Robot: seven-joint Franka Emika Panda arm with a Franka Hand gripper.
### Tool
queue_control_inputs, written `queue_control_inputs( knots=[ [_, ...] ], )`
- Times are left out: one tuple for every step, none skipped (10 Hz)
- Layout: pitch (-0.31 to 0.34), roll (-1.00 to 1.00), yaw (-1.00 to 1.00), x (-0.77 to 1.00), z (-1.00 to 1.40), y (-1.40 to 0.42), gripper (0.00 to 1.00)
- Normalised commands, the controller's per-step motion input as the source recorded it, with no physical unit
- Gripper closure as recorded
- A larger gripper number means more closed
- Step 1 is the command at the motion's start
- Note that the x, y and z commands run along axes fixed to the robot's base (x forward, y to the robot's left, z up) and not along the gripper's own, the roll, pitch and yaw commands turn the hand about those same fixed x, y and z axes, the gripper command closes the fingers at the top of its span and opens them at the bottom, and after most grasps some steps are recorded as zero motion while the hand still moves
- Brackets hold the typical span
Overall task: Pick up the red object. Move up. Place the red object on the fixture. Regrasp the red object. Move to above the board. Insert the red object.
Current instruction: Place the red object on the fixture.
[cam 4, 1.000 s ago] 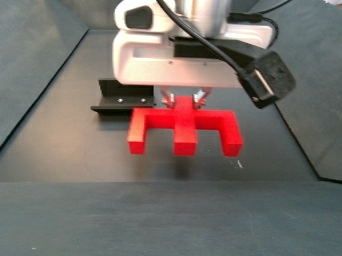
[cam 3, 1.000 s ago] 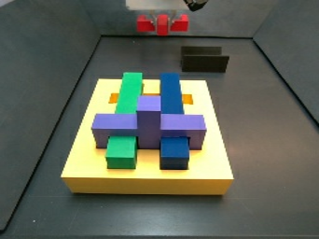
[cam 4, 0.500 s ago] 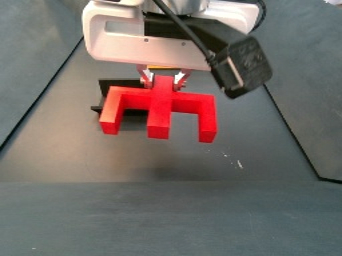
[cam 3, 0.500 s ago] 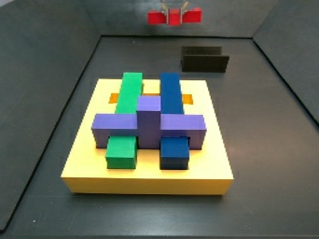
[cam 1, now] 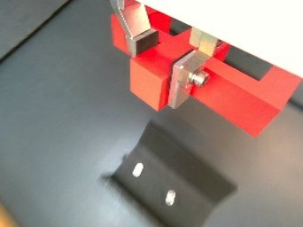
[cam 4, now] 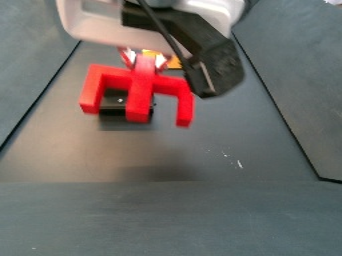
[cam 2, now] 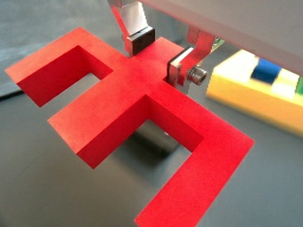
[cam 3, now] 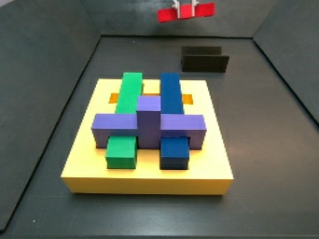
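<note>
The red object (cam 2: 119, 106) is a flat three-pronged piece. My gripper (cam 2: 160, 58) is shut on its middle bar, silver fingers (cam 1: 187, 78) on both sides. It hangs high in the air, near the back wall in a side view (cam 3: 184, 12) and tilted in front of the fixture in a side view (cam 4: 134, 88). The dark fixture (cam 3: 204, 60) stands on the floor at the back, right of the board, and shows below the piece in a wrist view (cam 1: 178, 173). The yellow board (cam 3: 93, 159) carries blue, green and purple blocks (cam 3: 149, 117).
Dark walls close in the floor on both sides (cam 3: 50, 84). A corner of the yellow board (cam 2: 254, 84) shows in a wrist view. The white gripper body and a dark cable (cam 4: 201, 60) sit above the fingers.
My gripper has carried the red object upward and toward the fixture's side. In a side view the piece has shifted left and tilted.
</note>
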Motion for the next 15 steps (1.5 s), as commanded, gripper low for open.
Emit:
queue_control_inputs(
  knots=[
    [0.38, -0.32, 0.23, 0.63, 0.17, -0.47, 1.0],
    [0.491, 0.0, 0.2, 0.52, 0.19, -0.45, 1.0],
    [0.649, 0.15, 0.12, 0.5, 0.1, -0.42, 1.0],
    [0.591, 0.0, 0.0, 0.73, 0.0, -0.46, 1.0],
    [0.454, -0.17, 0.0, 0.81, 0.0, -0.56, 1.0],
    [0.346, -0.4, 0.0, 0.88, 0.21, -0.59, 1.0],
    [0.297, -0.49, 0.0, 0.91, 0.26, -0.52, 1.0],
    [-0.011, -0.8, 0.0, 0.65, 0.02, -0.13, 1.0],
    [-0.414, -0.92, 0.01, 0.3, -0.13, 0.19, 1.0],
    [-0.383, -0.91, 0.11, 0.0, -0.2, 0.42, 1.0],
    [-0.363, -0.9, 0.11, 0.0, -0.21, 0.38, 1.0],
    [-0.091, -0.49, 0.08, 0.2, -0.03, 0.0, 1.0],
    [0.231, 0.0, 0.05, 0.44, 0.03, -0.62, 1.0],
    [0.363, 0.23, 0.0, 0.48, 0.0, -0.73, 1.0],
    [0.063, 0.06, 0.0, 0.27, -0.36, -0.31, 1.0]
  ],
)
